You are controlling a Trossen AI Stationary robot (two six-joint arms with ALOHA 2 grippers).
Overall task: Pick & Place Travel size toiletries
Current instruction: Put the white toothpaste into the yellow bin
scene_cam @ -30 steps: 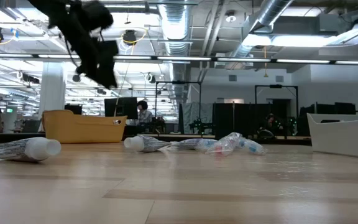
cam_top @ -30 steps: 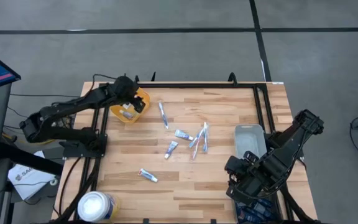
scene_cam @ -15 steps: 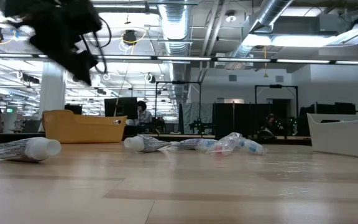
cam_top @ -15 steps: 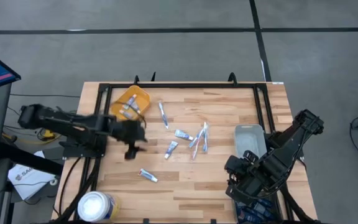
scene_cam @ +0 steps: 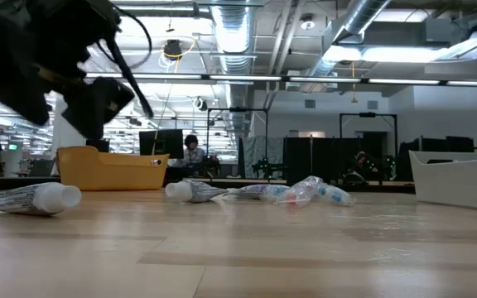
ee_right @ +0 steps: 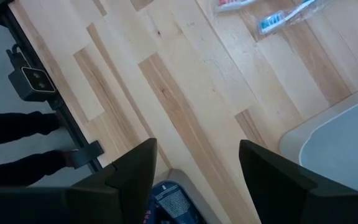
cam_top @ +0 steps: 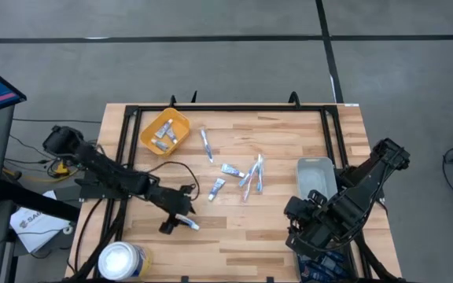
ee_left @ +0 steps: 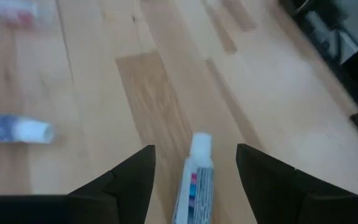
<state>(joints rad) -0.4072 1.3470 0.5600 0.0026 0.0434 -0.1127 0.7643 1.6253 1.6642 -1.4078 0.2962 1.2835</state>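
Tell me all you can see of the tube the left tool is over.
The tube is small and white with a white cap and blue-red print, looks like soft plastic. It lies flat on the wood table near its front edge, alone, capped. The left tool hangs over it, fingers open on either side, not touching.

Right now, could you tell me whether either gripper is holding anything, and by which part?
Nothing is held. The left gripper hangs open over a white tube near the table's front; the right gripper waits open and empty beside the grey tray.

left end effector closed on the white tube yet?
No, the left end effector stands open, its dark fingers either side of the small white tube with blue and red print, not touching it.
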